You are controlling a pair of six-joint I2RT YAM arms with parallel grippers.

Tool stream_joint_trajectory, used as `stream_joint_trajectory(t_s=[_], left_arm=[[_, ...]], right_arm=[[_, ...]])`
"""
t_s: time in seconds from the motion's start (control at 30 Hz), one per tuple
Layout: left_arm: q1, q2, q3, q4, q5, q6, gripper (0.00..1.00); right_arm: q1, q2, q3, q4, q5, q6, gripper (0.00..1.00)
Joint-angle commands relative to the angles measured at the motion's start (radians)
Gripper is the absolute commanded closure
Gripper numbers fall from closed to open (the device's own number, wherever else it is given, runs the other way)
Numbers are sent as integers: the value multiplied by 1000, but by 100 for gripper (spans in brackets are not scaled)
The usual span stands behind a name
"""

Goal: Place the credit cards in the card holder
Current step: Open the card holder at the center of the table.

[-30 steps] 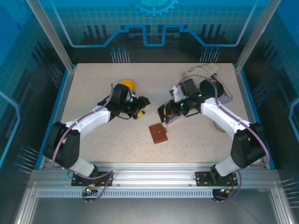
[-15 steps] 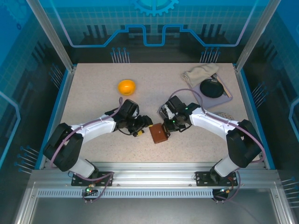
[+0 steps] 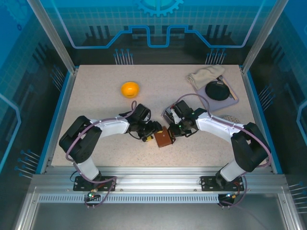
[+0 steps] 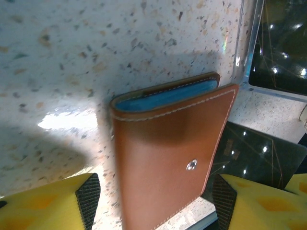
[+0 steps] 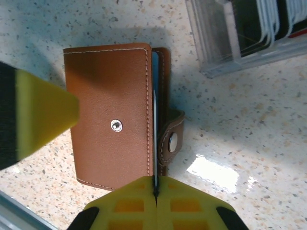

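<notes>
Card holder: reddish-brown leather, white stitching, round metal snap, blue lining. Lying on speckled worktop, near clear plastic tray box holding credit cards.
Left gripper: jaws spread, straddling holder, nearer it than half second ago.
Right gripper: jaws pressed together at holder's open edge.
</notes>
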Motion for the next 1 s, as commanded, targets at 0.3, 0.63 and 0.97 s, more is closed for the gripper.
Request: stream_joint_trajectory(t_s=[0.3, 0.63, 0.97], left_arm=[[-15, 99, 135, 26, 80, 86, 32], [-18, 76, 143, 39, 96, 110, 25], [-19, 62, 90, 141, 112, 57, 20]], right_arm=[[-131, -114, -72, 110, -255, 83, 95], [-168, -178, -151, 208, -355, 184, 96], [-231, -186, -247, 403, -490, 313, 96]])
